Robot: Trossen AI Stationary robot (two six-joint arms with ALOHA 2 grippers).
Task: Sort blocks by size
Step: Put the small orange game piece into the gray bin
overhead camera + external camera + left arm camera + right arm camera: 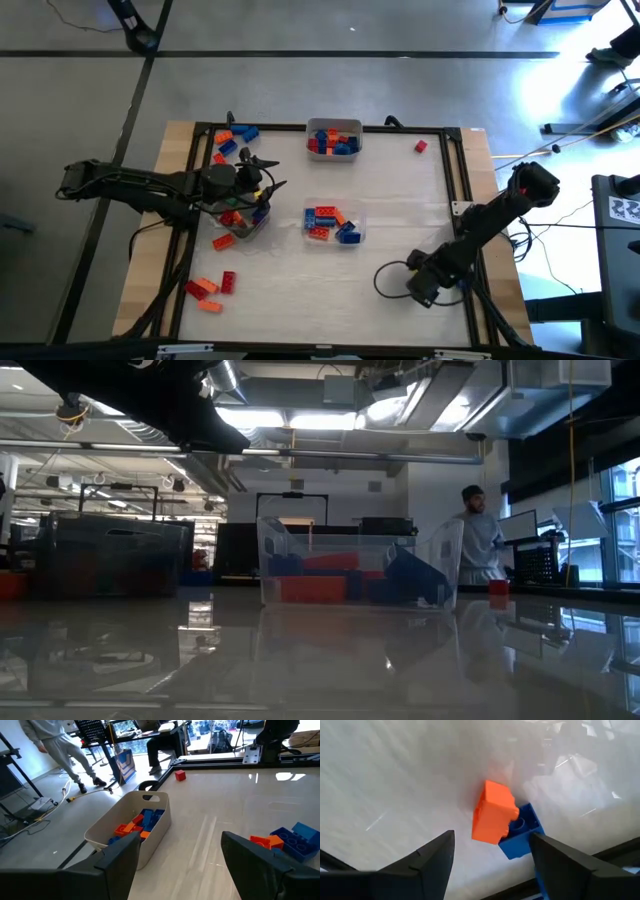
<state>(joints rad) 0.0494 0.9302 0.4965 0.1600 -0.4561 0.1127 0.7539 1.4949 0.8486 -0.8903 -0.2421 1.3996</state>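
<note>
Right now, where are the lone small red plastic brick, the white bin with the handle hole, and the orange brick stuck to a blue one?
lone small red plastic brick (180, 775), left wrist view, its top face
white bin with the handle hole (159, 826), left wrist view, its outer wall
orange brick (492, 812), right wrist view, its broad side

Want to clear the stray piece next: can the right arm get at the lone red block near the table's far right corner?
Probably yes. The red block sits alone on bare table, nothing beside it. The right gripper, open, hangs low on that same side, over an orange block and a blue one.

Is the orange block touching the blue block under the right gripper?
Touching. The right wrist view shows the orange block resting against the blue block, no gap between them.
</note>
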